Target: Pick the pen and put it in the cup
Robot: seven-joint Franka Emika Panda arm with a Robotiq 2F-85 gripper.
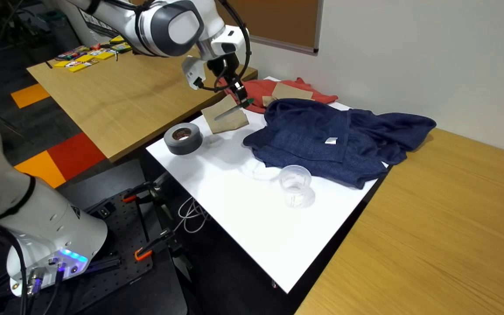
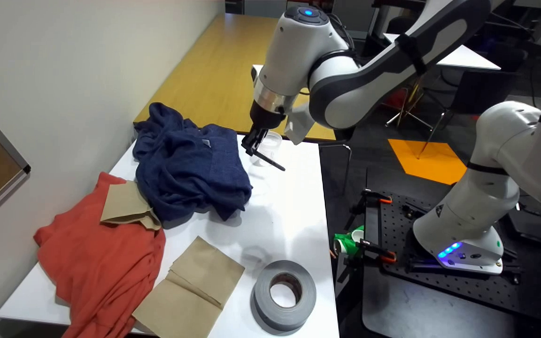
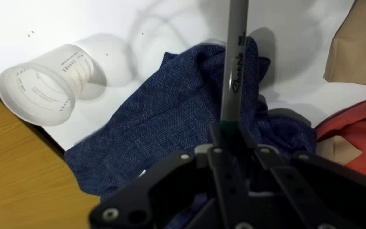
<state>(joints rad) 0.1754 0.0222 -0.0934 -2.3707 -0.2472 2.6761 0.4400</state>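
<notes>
Your hand [image 3: 230, 135] grips the pen [image 3: 234, 63] by its green end, up off the table [image 1: 260, 232], so you seem to be at the carrying step, and should probably next bring it above the cup [image 1: 295, 186] standing beside the blue cloth [image 1: 309, 133] and tip it upright.

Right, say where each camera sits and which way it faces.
Exterior view: raised, nearer the cup, facing the tape; arm and base show.
Exterior view: raised, nearer the tape and red cloth, facing the cup; arm and base show.
Wrist view: wrist-mounted, facing down past the pen onto blue cloth; pincer shows.
Both exterior views share tape and base.
</notes>
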